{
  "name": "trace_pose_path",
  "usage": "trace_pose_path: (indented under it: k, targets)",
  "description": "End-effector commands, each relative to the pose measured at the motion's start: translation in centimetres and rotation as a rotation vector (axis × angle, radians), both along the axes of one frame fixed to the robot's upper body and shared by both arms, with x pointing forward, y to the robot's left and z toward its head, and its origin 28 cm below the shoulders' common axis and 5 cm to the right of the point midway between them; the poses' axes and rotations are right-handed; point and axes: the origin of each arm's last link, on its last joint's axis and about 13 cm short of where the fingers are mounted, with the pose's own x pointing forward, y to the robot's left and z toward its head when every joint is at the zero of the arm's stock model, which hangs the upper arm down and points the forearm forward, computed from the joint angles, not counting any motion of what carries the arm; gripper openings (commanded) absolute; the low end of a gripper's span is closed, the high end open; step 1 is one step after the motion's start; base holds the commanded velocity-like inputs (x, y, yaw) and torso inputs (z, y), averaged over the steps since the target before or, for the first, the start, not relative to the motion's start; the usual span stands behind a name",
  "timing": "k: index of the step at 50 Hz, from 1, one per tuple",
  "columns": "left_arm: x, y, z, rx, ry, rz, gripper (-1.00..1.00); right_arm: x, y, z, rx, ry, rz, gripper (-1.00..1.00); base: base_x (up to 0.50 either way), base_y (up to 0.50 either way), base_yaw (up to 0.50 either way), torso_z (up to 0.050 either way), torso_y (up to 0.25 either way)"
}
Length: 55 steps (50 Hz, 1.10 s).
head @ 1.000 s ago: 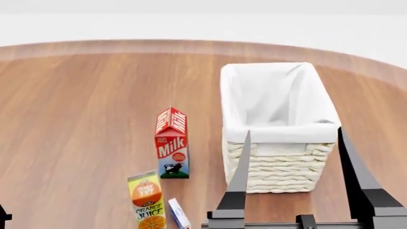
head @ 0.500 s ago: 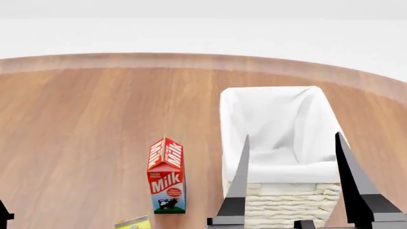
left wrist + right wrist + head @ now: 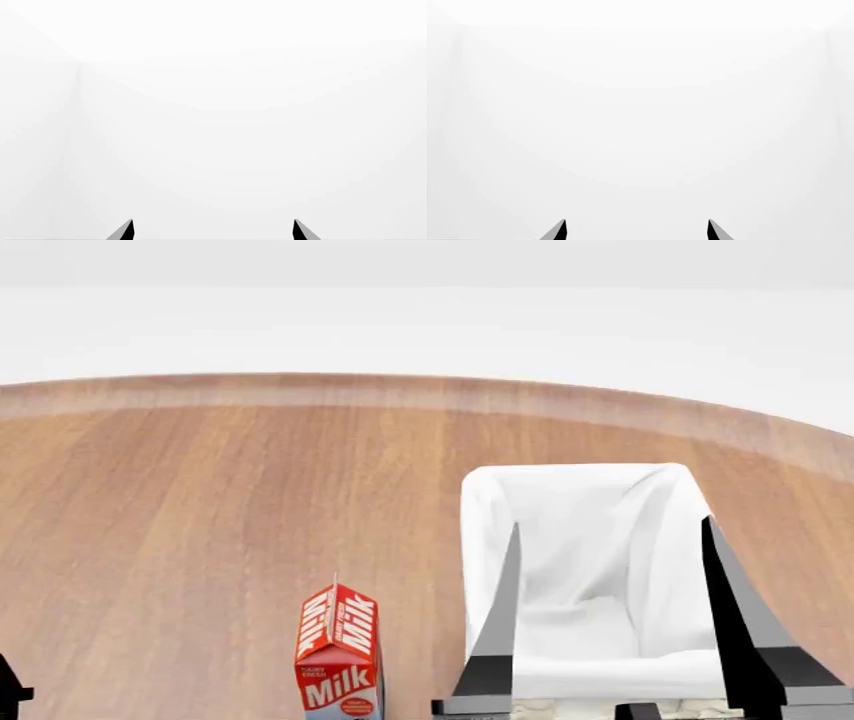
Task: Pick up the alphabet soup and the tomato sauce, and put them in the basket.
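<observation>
Heads up, neither the alphabet soup nor the tomato sauce is visible in any view right now, so you can't place them relative to either gripper from here. What the head view does give you is the basket [image 3: 581,540], sitting on the wooden table [image 3: 200,500] right of centre with its white liner folded over the rim, and a milk carton [image 3: 338,655] standing upright just to its left, well clear of the wicker. Your right gripper [image 3: 614,590] hangs in front of the basket with its two dark fingers spread wide and nothing between them. The left gripper [image 3: 213,230] shows only its two fingertips in the left wrist view, also spread apart and empty, pointing at blank white background; the right wrist view shows the same kind of nothing. As for handling, once you find the cans, my guess is they're small rigid cylinders, reasonably hefty for their size, with smooth labels that could slide if you pinch too near the lid or base. I'd grab each one across the middle of the body with the fingers square to the sides so it doesn't roll or tip. The basket looks stiff enough to stay put and the liner is soft, so dropping a can in from just over the rim should be fine.
</observation>
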Motion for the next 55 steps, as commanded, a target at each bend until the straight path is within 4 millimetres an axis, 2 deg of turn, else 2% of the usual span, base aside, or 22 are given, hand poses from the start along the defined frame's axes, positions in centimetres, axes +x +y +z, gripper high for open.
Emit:
trace_pose_path:
  k: [1,3,5,9,14,19,20,21,23,26,27,28,29,31,32,34,37,39,43,45,49,55]
  targets:
    - [0.1,0.0,-0.1,0.003,0.005,0.002,1.0,-0.5,0.0,0.8,-0.036,-0.013,0.009,1.0,0.0,0.0,0.0,0.0,0.0]
    - [0.0,0.0,-0.1,-0.001,0.005,0.002,1.0,-0.8,-0.1,2.8,-0.019,0.011,0.027,1.0,0.0,0.0,0.0,0.0,0.0]
    - [0.0,0.0,-0.1,-0.001,0.007,0.003,1.0,-0.7,-0.2,3.5,-0.015,0.028,0.04,1.0,0.0,0.0,0.0,0.0,0.0]
    - [0.2,-0.1,-0.2,0.001,0.01,0.002,1.0,-1.0,-0.7,6.2,0.025,0.091,0.091,1.0,0.0,0.0,0.0,0.0,0.0]
    - [0.3,-0.2,-0.2,0.005,0.014,0.001,1.0,-0.9,-1.2,8.7,0.13,0.227,0.15,1.0,0.0,0.0,0.0,0.0,0.0]
    - [0.2,-0.2,-0.2,0.006,0.014,0.0,1.0,-0.4,-1.5,10.1,0.174,0.371,0.16,1.0,0.0,0.0,0.0,0.0,0.0]
    - [0.2,-0.2,-0.2,0.007,0.014,-0.002,1.0,-0.3,-1.5,10.0,0.192,0.401,0.192,1.0,0.0,0.0,0.0,0.0,0.0]
    - [0.3,-0.2,-0.2,0.01,0.014,-0.001,1.0,0.0,-1.5,8.6,0.186,0.474,0.199,1.0,0.0,0.0,0.0,0.0,0.0]
    - [0.3,-0.2,-0.3,0.01,0.016,-0.001,1.0,0.4,-1.7,8.3,0.202,0.518,0.191,1.0,0.0,0.0,0.0,0.0,0.0]
    - [0.4,-0.2,-0.4,0.014,0.022,0.001,1.0,0.8,-1.9,8.9,0.176,0.589,0.151,1.0,0.0,0.0,0.0,0.0,0.0]
    - [0.4,-0.2,-0.4,0.013,0.022,0.001,1.0,0.7,-1.8,8.1,0.163,0.596,0.145,1.0,0.0,0.0,0.0,0.0,0.0]
    - [0.4,-0.2,-0.4,0.012,0.022,0.001,1.0,0.7,-1.8,8.8,0.17,0.6,0.145,1.0,0.0,0.0,0.0,0.0,0.0]
    - [0.5,-0.3,-0.5,0.018,0.027,0.0,1.0,0.4,-1.5,7.9,0.125,0.628,0.134,1.0,0.0,0.0,0.0,0.0,0.0]
    - [0.5,-0.3,-0.6,0.019,0.028,0.0,1.0,0.2,-1.2,8.6,0.093,0.659,0.12,1.0,0.0,0.0,0.0,0.0,0.0]
    - [0.5,-0.3,-0.6,0.018,0.027,-0.001,1.0,-0.1,-1.0,7.8,0.076,0.668,0.118,1.0,0.0,0.0,0.0,0.0,0.0]
    - [0.5,-0.4,-0.6,0.021,0.028,-0.001,1.0,-0.3,-1.0,7.8,0.063,0.673,0.111,1.0,0.0,0.0,0.0,0.0,0.0]
    - [0.5,-0.2,-0.6,0.019,0.031,0.006,1.0,-0.5,-1.0,6.4,-0.02,0.734,0.061,1.0,0.0,0.0,0.0,0.0,0.0]
    - [0.5,-0.2,-0.6,0.019,0.03,0.007,1.0,-0.6,-1.1,7.0,-0.029,0.757,0.059,1.0,0.0,0.0,0.0,0.0,0.0]
    - [0.6,-0.2,-0.7,0.02,0.032,0.008,1.0,-1.1,-1.0,6.4,-0.03,0.806,0.082,1.0,0.0,0.0,0.0,0.0,0.0]
    - [0.5,-0.2,-0.7,0.02,0.033,0.007,1.0,-1.3,-1.0,5.9,-0.016,0.851,0.101,1.0,0.0,0.0,0.0,0.0,0.0]
    - [0.6,-0.3,-0.8,0.022,0.036,0.007,1.0,-1.8,-1.1,3.7,-0.05,0.922,0.085,1.0,0.0,0.0,0.0,0.0,0.0]
    - [0.4,-0.5,-0.7,0.028,0.035,0.003,1.0,-3.4,-0.8,2.7,-0.062,0.959,0.098,1.0,0.0,0.0,0.0,0.0,0.0]
